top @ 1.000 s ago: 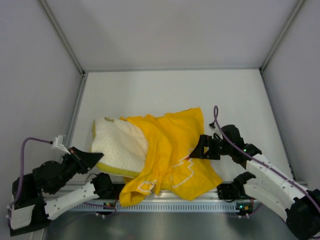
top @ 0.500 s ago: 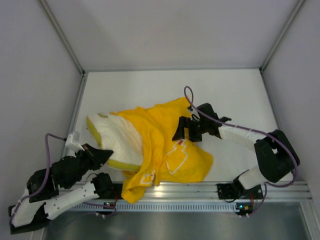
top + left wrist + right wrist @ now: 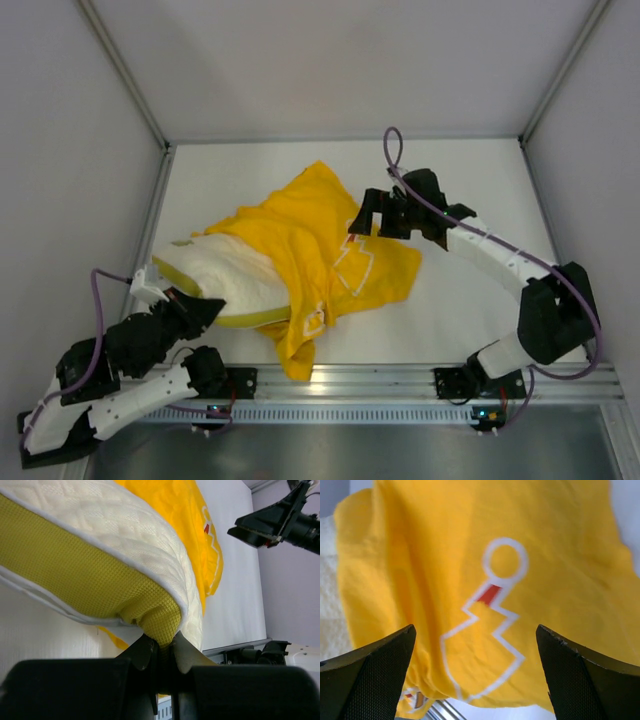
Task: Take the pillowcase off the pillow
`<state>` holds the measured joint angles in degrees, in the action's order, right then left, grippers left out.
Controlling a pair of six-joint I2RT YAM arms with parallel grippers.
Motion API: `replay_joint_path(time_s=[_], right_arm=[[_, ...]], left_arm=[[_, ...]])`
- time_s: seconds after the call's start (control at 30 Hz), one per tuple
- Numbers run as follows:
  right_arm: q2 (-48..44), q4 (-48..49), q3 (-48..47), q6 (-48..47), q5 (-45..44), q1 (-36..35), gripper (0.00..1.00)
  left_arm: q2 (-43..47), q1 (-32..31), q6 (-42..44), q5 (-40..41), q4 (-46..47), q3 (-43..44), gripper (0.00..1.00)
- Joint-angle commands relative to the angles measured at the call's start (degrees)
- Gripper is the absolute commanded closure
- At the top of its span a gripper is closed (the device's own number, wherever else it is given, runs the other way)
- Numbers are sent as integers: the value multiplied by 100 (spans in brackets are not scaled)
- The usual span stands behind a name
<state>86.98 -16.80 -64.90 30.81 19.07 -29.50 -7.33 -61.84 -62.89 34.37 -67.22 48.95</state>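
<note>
While the left gripper (image 3: pixel 159 647) is pinching the near left corner of the pillow (image 3: pixel 225 272) — its fingers (image 3: pixel 142 652) pressed together on the yellow-green mesh side band — the right gripper (image 3: pixel 475 630) is hanging over the pillowcase (image 3: pixel 320 240) with its jaws spread wide and nothing between them. The pillow is lying on the left half of the table (image 3: pixel 250 170), its cream dimpled face turned up and its left end bare. The pillowcase is draping over the pillow's right end; whether that end is inside the cover cannot be told. Its remaining yellow cloth is spilling in wrinkles toward the table's middle, one fold trailing toward the near rail (image 3: pixel 380 378). From the right wrist, a white zigzag print with a circle and a small red patch is showing under the spread fingers.
</note>
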Motion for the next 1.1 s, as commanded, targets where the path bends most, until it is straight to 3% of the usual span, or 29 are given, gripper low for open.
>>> replay_joint_path(time_s=[0.0,0.1,0.27,0.47,0.8,1.07], right_arm=[[-295,-45,776,75,-124,593,0],[-182,272,1260,-22,333,1085,0],[-506,431,1848,-40,-35,1341,1],[-788,606,2507,-154,228,1789,1],[-1956,563,3449,-198,-114,1851,1],[-1333,1441,3783,74,711,1860,0]], left_arm=[[214,-3,-30,-106,403,114,100],[259,6,-30,-106,219,333,100],[364,6,-56,-1,-80,563,100],[531,6,-118,35,-309,651,100],[461,-3,-144,-27,-309,590,100],[557,6,-197,-79,-327,625,100]])
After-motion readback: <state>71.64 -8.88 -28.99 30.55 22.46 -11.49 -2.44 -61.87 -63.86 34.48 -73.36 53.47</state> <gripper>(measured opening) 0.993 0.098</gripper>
